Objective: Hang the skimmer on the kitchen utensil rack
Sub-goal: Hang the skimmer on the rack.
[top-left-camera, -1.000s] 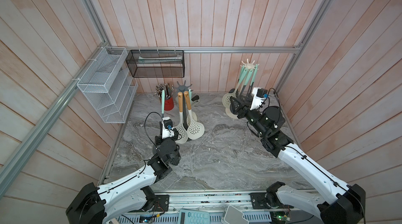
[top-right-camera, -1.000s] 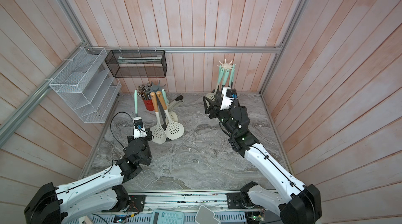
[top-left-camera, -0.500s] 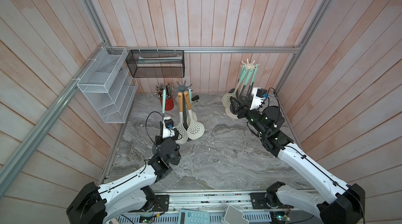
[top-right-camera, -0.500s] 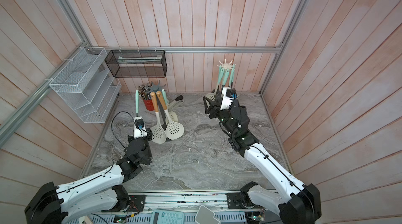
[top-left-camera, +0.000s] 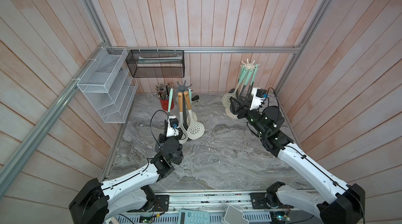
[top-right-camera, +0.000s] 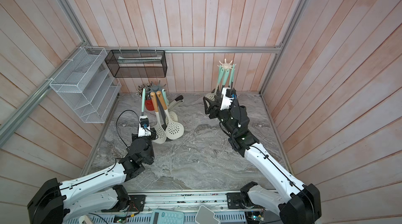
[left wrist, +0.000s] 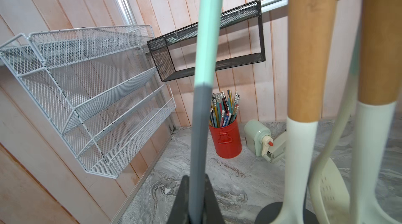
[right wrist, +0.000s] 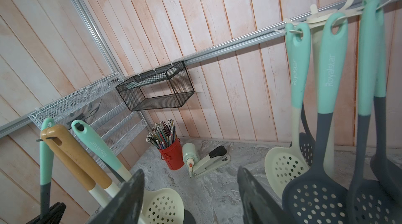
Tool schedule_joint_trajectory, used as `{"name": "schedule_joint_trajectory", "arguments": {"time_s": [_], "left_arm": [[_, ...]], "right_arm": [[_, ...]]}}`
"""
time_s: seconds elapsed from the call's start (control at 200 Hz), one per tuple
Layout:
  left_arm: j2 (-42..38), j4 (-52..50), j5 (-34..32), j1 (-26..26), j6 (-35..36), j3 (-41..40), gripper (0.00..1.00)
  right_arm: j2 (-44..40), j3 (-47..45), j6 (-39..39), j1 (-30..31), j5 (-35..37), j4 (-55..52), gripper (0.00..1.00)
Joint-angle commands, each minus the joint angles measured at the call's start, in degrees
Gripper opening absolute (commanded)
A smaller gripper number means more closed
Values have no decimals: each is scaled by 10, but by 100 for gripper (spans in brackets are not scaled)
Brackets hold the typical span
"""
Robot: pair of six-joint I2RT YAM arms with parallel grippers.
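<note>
A: The left gripper (left wrist: 195, 203)?
B: Clamped low on the handle of the slim mint-and-grey skimmer (left wrist: 206, 38), held upright just left of the dark grey star-topped utensil rack (top-left-camera: 184, 85) (far left).
A: And the right gripper (right wrist: 191, 196)?
B: Jaws apart, holding nothing, near the cream star-topped rack (top-left-camera: 248, 65), far right.

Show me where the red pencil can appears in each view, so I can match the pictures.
In a top view: red pencil can at the back wall, toward the left corner.
In a top view: same spot.
Left wrist: on the marble, between the teal-handled skimmer and the green sharpener.
Right wrist: at the back wall, beside the sharpener.
Shared landmark: the black mesh shelf, above the can everywhere.
</note>
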Motion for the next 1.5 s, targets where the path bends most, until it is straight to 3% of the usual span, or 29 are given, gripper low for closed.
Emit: {"name": "schedule_joint_trajectory", "arguments": {"time_s": [0.0, 0.86, 1.495], "left_arm": [[-1, 19, 4, -4, 8, 16, 5], [0, -93, 5, -9, -66, 11, 4], [37, -97, -26, -1, 14, 36, 4]], "right_arm": [[-7, 8, 5, -2, -3, 4, 68], [-8, 0, 13, -3, -4, 8, 68], [-1, 0, 16, -6, -11, 14, 69]]}}
